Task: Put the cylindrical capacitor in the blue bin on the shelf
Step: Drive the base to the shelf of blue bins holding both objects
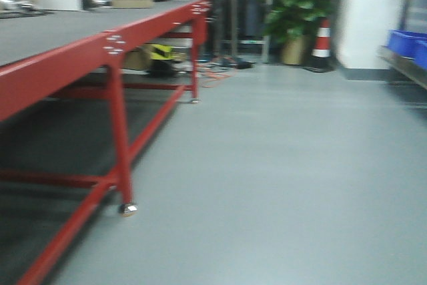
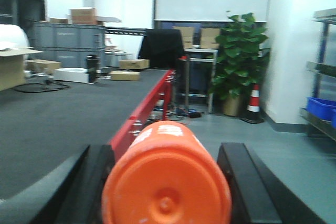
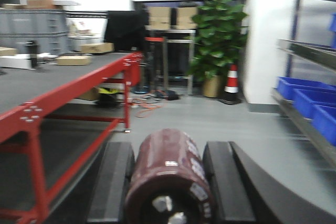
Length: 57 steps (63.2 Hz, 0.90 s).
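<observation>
Right wrist view, bottom middle: the dark red capacitor point(image 3: 168, 182) sits pinched between the two black fingers point(image 3: 113, 182) of the right gripper point(image 3: 167, 153), its small white labels too blurry to read, while the left gripper point(image 2: 168, 156) squeezes an orange cylinder point(image 2: 168, 187), and blue bins point(image 3: 310, 95) sit on the shelf point(image 3: 310, 51), cut off at the right edge.

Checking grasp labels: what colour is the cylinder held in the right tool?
Dark maroon cylindrical capacitor with small pale labels; shows best in the right wrist view.
</observation>
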### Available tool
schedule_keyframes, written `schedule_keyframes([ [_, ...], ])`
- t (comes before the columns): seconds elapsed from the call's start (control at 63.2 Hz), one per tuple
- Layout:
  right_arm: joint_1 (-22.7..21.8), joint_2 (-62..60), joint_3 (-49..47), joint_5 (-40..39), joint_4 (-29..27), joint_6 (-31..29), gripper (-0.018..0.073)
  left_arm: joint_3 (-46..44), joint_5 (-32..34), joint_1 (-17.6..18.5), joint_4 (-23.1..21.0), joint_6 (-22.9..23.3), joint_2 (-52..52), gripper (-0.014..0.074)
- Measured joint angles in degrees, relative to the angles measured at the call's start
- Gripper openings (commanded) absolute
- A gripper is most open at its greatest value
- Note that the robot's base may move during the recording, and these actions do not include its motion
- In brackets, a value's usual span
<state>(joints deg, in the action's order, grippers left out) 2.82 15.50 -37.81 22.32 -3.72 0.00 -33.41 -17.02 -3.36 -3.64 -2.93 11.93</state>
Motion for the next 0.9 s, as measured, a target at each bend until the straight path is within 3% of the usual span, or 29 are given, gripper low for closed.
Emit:
schedule_keyframes([
  [0.901, 0.00, 0.00, 0.00, -0.11, 0.00, 0.00, -0.0162, 0.04, 0.01, 0.00, 0.00, 0.00, 0.00, -0.0111],
])
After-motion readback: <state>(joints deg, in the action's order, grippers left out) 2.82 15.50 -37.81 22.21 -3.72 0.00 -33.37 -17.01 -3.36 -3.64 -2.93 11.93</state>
